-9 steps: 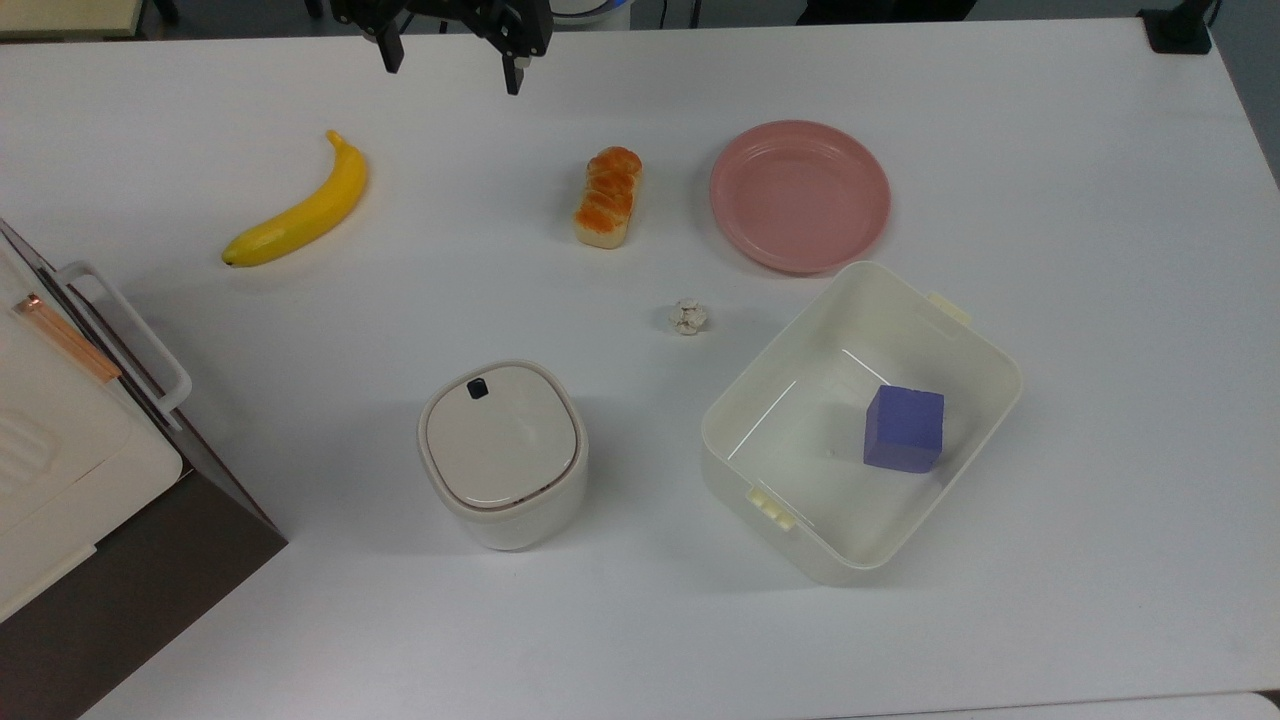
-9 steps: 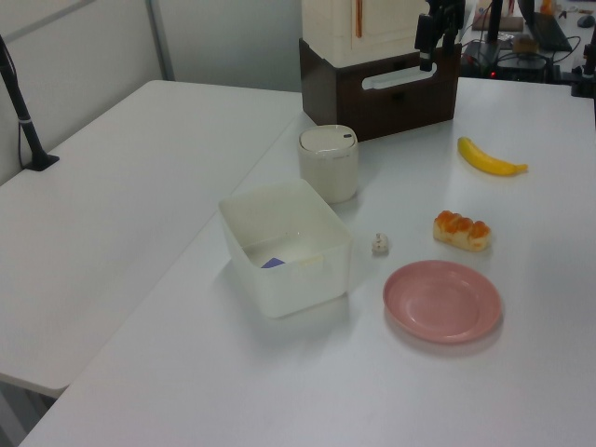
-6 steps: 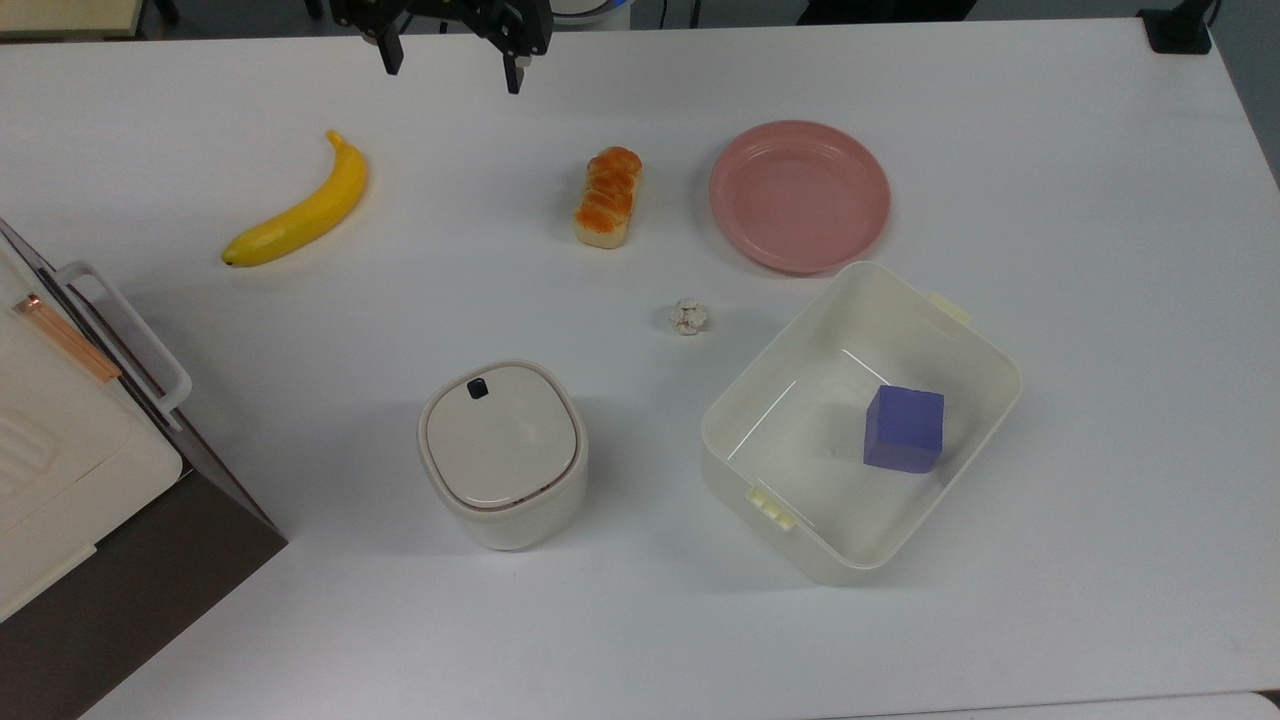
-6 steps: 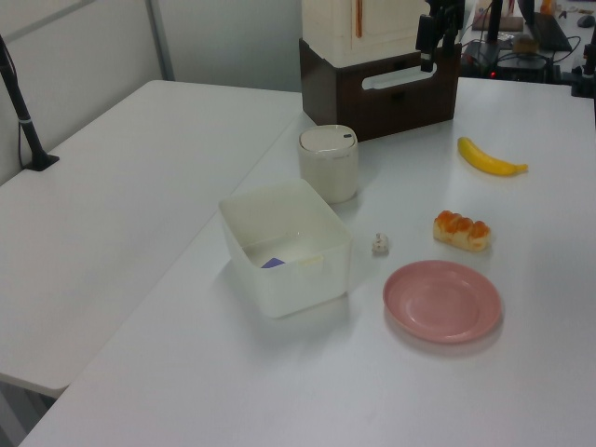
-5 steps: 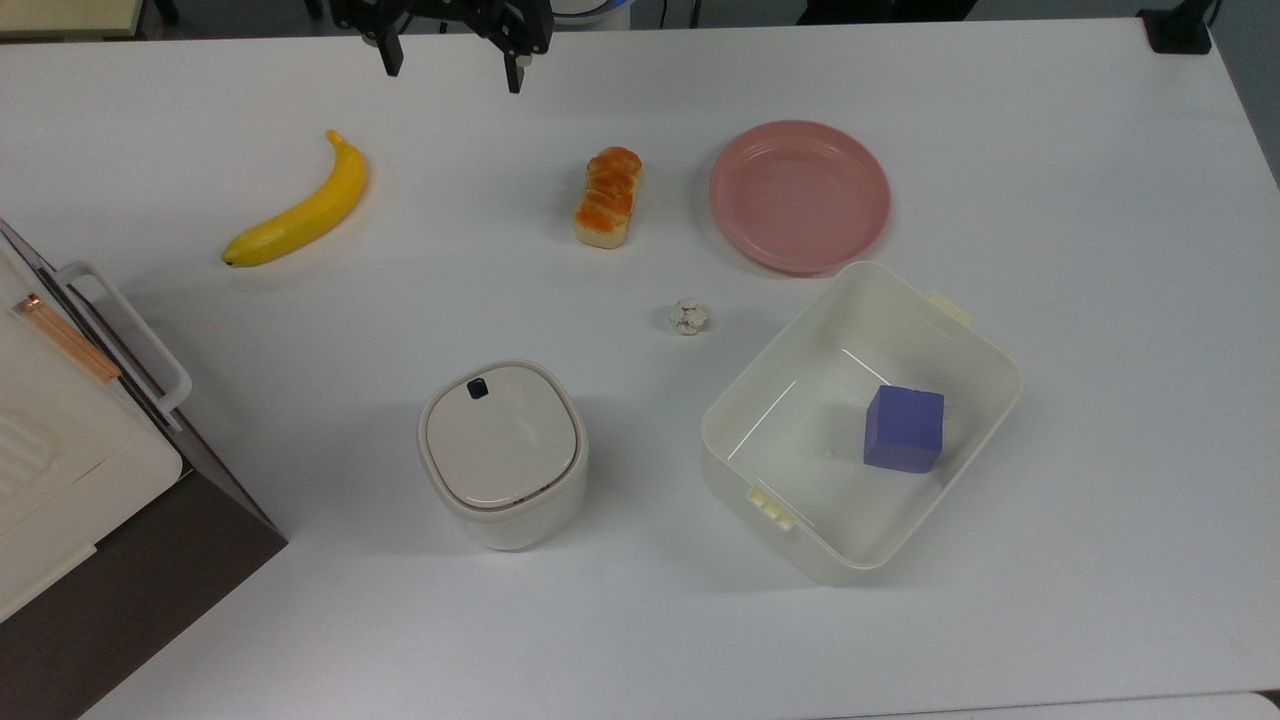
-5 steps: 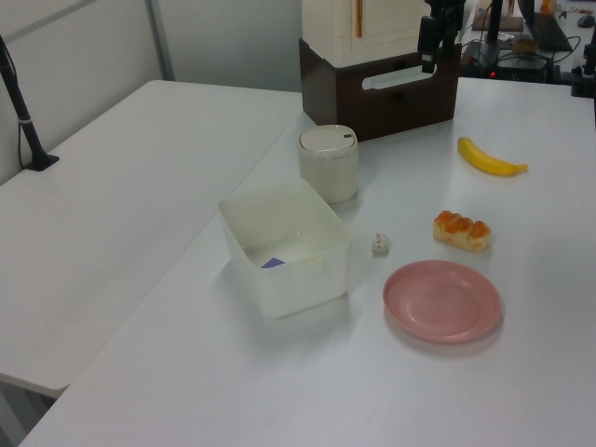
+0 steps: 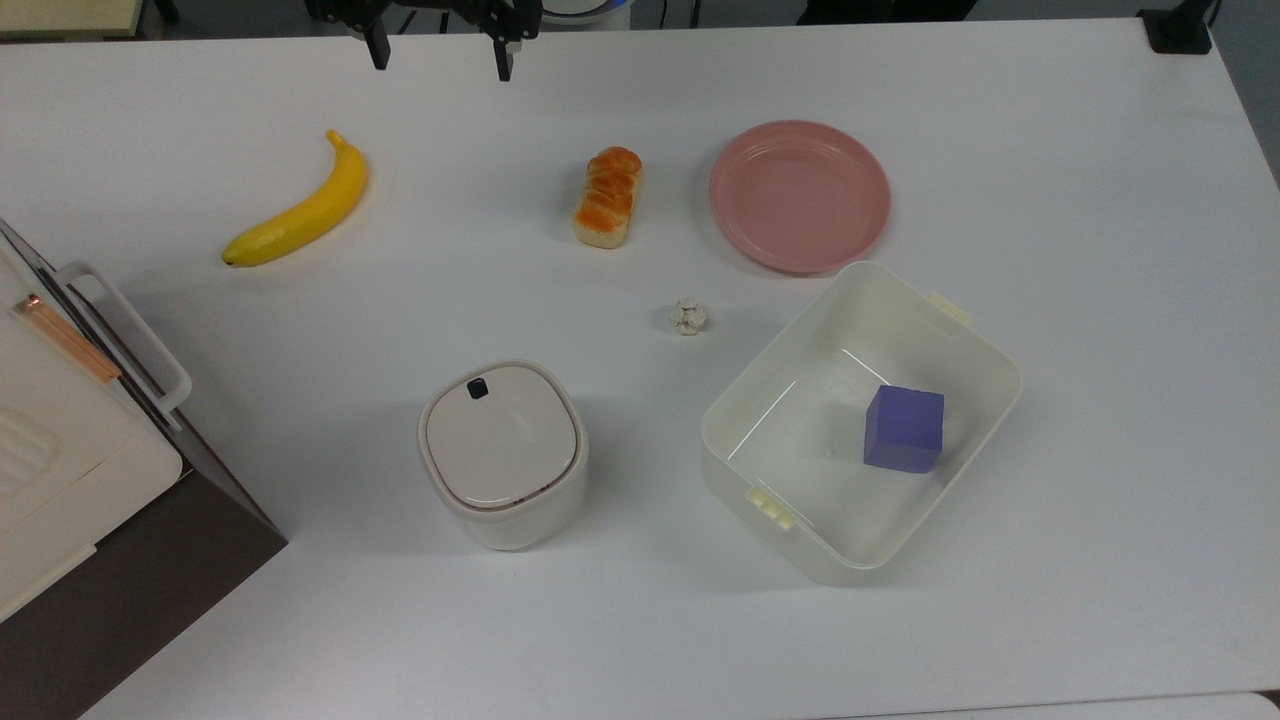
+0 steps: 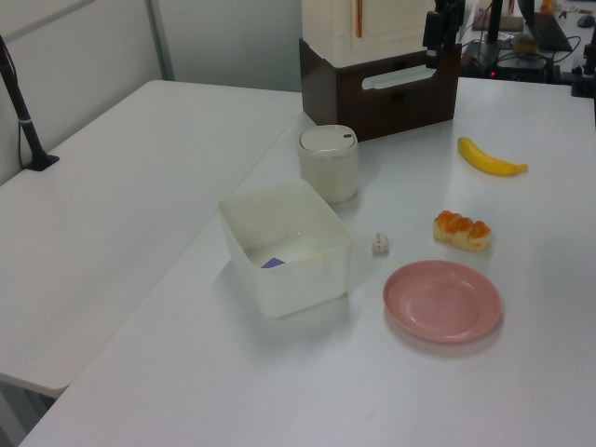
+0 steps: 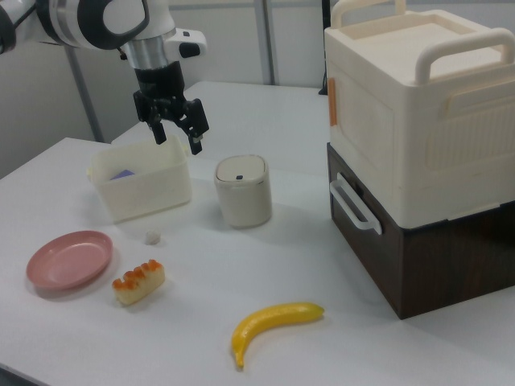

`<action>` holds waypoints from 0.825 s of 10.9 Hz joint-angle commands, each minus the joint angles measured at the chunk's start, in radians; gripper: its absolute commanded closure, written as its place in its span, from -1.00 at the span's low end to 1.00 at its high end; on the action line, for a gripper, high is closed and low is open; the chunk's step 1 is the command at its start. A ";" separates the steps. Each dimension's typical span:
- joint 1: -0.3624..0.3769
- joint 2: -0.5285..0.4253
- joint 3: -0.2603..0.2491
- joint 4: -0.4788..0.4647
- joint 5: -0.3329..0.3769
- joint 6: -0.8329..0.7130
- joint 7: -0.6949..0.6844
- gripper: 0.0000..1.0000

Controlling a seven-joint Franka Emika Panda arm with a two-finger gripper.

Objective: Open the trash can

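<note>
The trash can (image 7: 502, 450) is a small cream-white rounded bin standing upright with its flat beige lid (image 7: 500, 432) down. A black button (image 7: 477, 389) sits at the lid's far edge. The same trash can (image 8: 328, 163) (image 9: 242, 190) stands in front of a stacked box. My gripper (image 7: 440, 60) hangs open and empty over the table's far edge in the top view, well away from the bin. In the right view the gripper (image 9: 178, 141) hovers high, above and to the left of the bin. The gripper (image 8: 434, 39) is at the left view's top.
A banana (image 7: 300, 205), a bread roll (image 7: 608, 197), a pink plate (image 7: 800, 195) and a small white crumpled lump (image 7: 688, 316) lie between gripper and bin. A lidless cream tub (image 7: 800, 360) holds a purple cube (image 7: 905, 428). A cream-and-brown stacked box (image 7: 80, 480) stands at the top view's left.
My gripper has barely moved, still open. Nothing on the table has moved.
</note>
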 commanded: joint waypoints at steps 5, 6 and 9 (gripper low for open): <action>0.019 -0.018 0.013 -0.040 0.025 0.015 -0.011 -1.00; 0.019 -0.018 0.013 -0.040 0.025 0.021 -0.011 -1.00; 0.018 -0.018 0.013 -0.040 0.025 0.021 -0.010 -1.00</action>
